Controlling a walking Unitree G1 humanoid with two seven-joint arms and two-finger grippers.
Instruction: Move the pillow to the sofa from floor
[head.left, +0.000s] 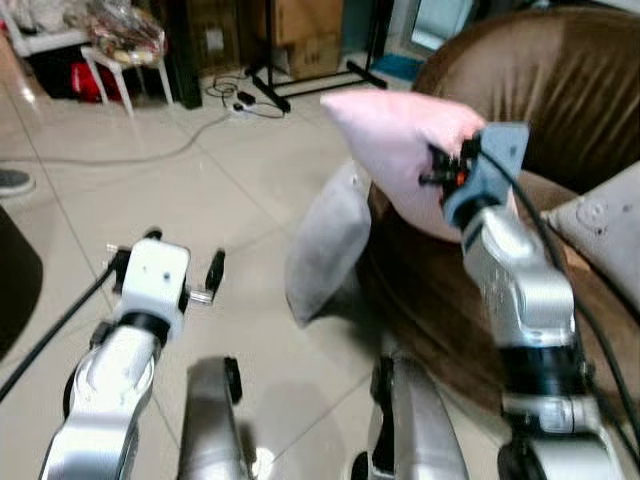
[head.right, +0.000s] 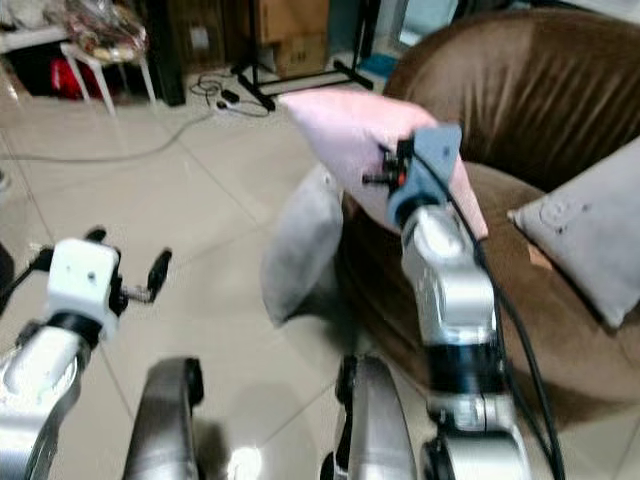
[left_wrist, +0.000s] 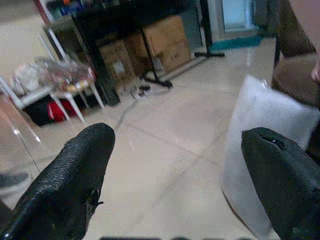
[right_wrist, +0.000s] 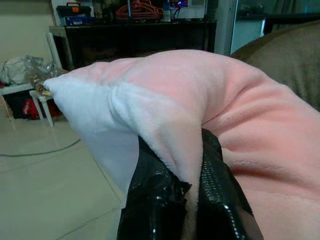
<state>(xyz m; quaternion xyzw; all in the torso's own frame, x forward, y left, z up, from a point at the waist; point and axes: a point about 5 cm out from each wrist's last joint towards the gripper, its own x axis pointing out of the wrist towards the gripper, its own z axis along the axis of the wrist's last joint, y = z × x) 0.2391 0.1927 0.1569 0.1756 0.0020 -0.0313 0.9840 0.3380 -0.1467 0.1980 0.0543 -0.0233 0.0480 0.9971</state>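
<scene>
Right gripper (right_wrist: 177, 200), fingers pinched on a fold of the pink pillow (head.left: 400, 150), carries it in the air above the front edge of the brown sofa (head.left: 560, 80). Left gripper (left_wrist: 175, 175), fingers spread with nothing between them, hangs low over the floor (head.left: 150, 180). A grey pillow (head.left: 325, 240) leans against the sofa below the right gripper; another grey cushion (head.right: 590, 230) lies on the seat beyond it. To finish well, the gripper should probably travel further over the seat before letting go, lest the pillow slide off. The right wrist view shows the pinch itself; the head views show the pillow's place over the sofa.
</scene>
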